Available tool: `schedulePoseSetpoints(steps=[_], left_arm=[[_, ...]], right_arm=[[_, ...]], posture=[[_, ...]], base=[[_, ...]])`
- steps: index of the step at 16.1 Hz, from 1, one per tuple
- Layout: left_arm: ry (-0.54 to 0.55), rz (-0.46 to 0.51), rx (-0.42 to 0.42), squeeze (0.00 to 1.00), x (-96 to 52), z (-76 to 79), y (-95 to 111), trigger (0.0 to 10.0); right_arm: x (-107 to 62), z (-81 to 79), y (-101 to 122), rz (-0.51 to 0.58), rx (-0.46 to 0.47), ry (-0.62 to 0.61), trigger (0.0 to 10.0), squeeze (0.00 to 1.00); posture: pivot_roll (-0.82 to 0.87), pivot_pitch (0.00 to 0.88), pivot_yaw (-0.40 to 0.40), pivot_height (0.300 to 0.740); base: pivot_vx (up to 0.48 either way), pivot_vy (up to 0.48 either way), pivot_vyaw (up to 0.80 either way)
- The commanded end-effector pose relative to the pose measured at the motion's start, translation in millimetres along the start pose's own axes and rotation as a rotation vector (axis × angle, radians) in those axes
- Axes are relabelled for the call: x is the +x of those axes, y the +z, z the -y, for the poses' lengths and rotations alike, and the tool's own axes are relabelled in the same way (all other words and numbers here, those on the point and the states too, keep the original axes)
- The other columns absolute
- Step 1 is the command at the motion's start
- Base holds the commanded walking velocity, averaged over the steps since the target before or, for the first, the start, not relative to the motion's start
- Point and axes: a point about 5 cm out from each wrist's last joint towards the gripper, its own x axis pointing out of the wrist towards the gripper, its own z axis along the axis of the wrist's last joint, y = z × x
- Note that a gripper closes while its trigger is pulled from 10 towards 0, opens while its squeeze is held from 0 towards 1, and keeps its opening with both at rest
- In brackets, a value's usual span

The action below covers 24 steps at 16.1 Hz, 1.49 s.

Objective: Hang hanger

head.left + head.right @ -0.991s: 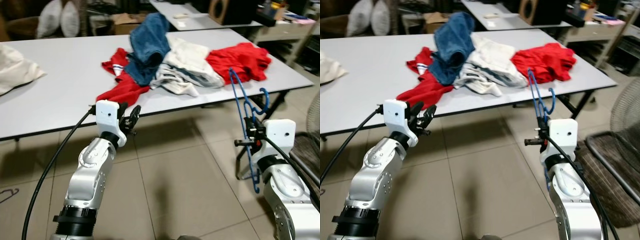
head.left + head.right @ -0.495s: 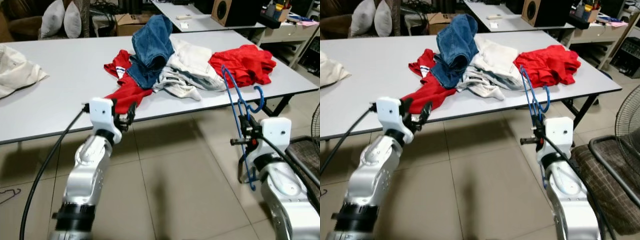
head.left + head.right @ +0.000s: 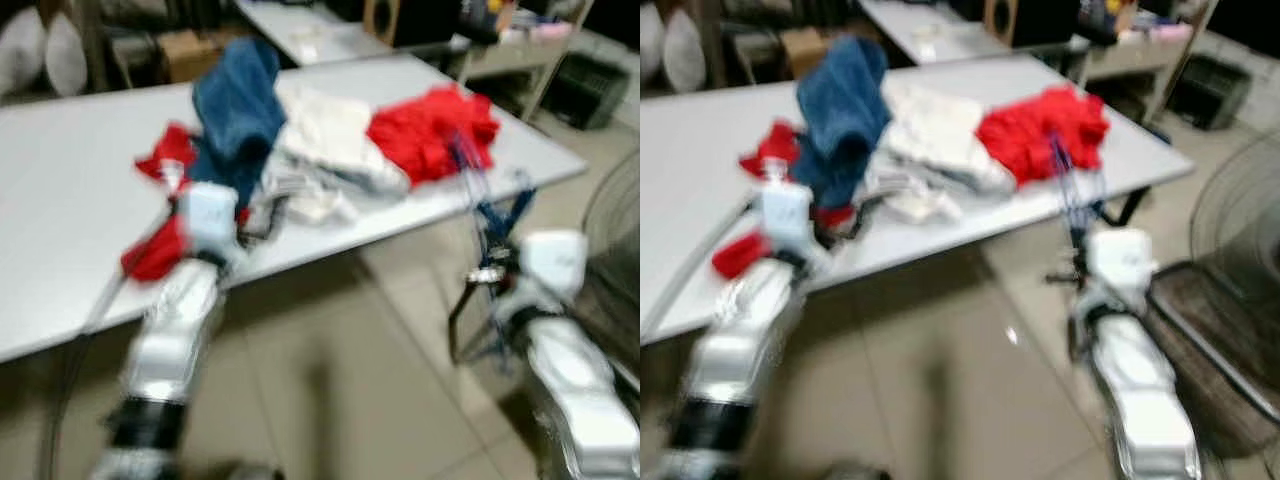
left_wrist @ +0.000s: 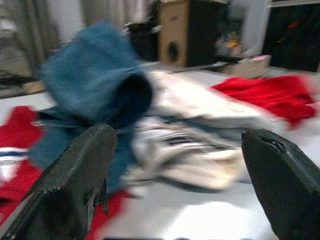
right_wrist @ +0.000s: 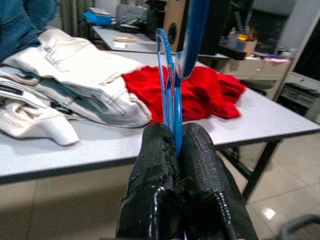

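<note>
The eye views are blurred by motion. A blue hanger [image 5: 172,90] stands upright in my right gripper [image 5: 175,135], whose black fingers are shut on its lower wire; it is out in front of the table's right end [image 3: 490,215]. My left gripper [image 4: 180,165] is open with nothing between its fingers, held at the table's front edge [image 3: 262,215] and facing a clothes pile: blue jeans [image 3: 235,110], a white garment [image 3: 330,140] and a red garment [image 3: 430,125].
The long white table [image 3: 60,200] runs across in front of me, tiled floor below. A fan [image 3: 615,200] and a checked chair [image 3: 1210,330] stand at my right. A second table [image 3: 300,30] and a speaker [image 4: 177,32] are behind.
The whole view has swung and blurred, so the camera moved. My left gripper has come up to the table edge by the clothes. The right gripper still holds the hanger.
</note>
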Motion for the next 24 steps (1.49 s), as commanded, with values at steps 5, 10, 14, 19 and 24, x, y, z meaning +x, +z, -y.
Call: schedulePoseSetpoints(steps=[5,10,14,19,24], left_arm=[[0.061,0.038,0.015,1.00,6.2,-4.3,8,10.0],[0.045,0.068,0.007,1.00,6.1,-3.5,11,10.0],[-0.083,0.101,-0.013,0.76,0.9,-1.2,15,10.0],[-0.121,0.083,0.052,0.00,-5.2,-9.2,6,10.0],[-0.197,0.004,0.123,0.00,15.0,-1.8,-7,9.6]], right_arm=[[-0.5,-0.1,10,0.052,-0.032,0.099,10.0,0.00],[-3.0,2.0,11,0.077,-0.023,0.100,10.0,0.00],[-10.8,1.4,12,0.089,-0.076,0.201,10.0,0.00],[-11.9,17.1,13,0.094,-0.088,0.172,10.0,0.00],[-8.4,16.7,12,0.070,-0.134,0.247,10.0,0.00]], posture=[[-0.05,0.000,-0.017,0.740],[-0.06,0.000,-0.006,0.740],[-0.07,0.000,0.021,0.740],[-0.07,0.000,0.018,0.740],[-0.09,0.000,0.042,0.740]], base=[[0.389,0.000,0.10],[0.355,0.000,0.43],[0.000,0.000,0.00],[0.000,0.000,0.00],[0.000,0.000,0.00]])
